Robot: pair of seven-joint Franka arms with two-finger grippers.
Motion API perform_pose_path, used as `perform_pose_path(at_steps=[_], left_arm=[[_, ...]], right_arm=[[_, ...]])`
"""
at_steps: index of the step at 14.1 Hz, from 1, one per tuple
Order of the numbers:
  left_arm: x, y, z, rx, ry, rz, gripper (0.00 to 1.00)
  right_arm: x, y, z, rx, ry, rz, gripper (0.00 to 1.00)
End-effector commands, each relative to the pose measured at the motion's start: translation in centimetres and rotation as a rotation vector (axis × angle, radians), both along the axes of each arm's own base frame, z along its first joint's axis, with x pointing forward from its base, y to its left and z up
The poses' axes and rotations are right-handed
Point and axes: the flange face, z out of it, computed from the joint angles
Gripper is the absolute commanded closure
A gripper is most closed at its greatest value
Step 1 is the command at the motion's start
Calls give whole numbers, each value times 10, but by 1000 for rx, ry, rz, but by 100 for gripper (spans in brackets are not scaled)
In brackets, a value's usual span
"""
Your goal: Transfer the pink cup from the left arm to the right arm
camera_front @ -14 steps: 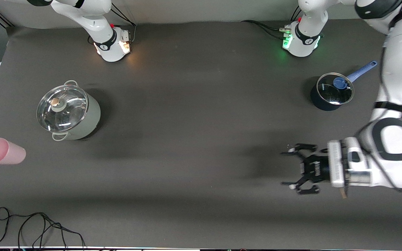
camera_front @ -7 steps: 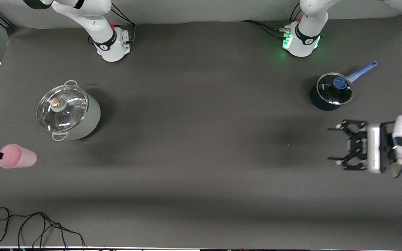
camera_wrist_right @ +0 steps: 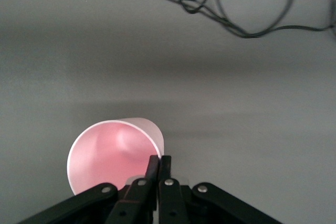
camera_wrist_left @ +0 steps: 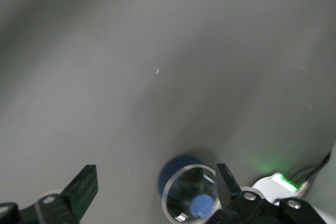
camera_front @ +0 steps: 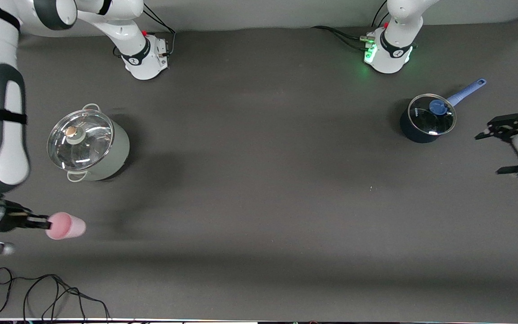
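The dark grey table mat [camera_front: 259, 180] fills nearly the whole front view. The right arm's white links sweep down the left edge of that view, ending at lower left in the right gripper [camera_front: 43, 222], whose fingers are pinched together on the rim of the small pale-pink plastic tumbler [camera_front: 65, 226]. The tumbler is tipped on its side, held off the mat, though how far is hard to judge; the right wrist view looks into its open mouth [camera_wrist_right: 113, 156]. At the right edge, the left gripper [camera_front: 504, 150] hangs with fingers spread wide and nothing between them. The lidded silver stockpot [camera_front: 87, 145] stands left of centre, the lidded dark saucepan with the blue handle [camera_front: 427, 119] at upper right, and a black cable [camera_front: 38, 292] loops at the lower left corner.
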Motion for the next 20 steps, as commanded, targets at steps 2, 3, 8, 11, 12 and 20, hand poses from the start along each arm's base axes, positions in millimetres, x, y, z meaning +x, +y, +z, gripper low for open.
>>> perform_pose_path(at_steps=[2,3,8,11,12,20], left_arm=[[-21,12,9,163,124,443,0],[-23,11,9,203,165,586,0],[-19,-22,12,311,149,769,0],[-11,-65,15,364,85,841,0],[-9,-72,15,357,69,830,0],[-14,-100,1,371,93,658,0]], right_arm=[[-4,2,-54,-2,-51,5,100],[-5,8,-66,-14,-71,12,100],[-8,7,-81,-32,-76,31,100],[-8,3,-94,-35,-60,50,100],[-9,4,-97,-36,-56,53,100],[-9,1,-104,-35,-47,57,1]])
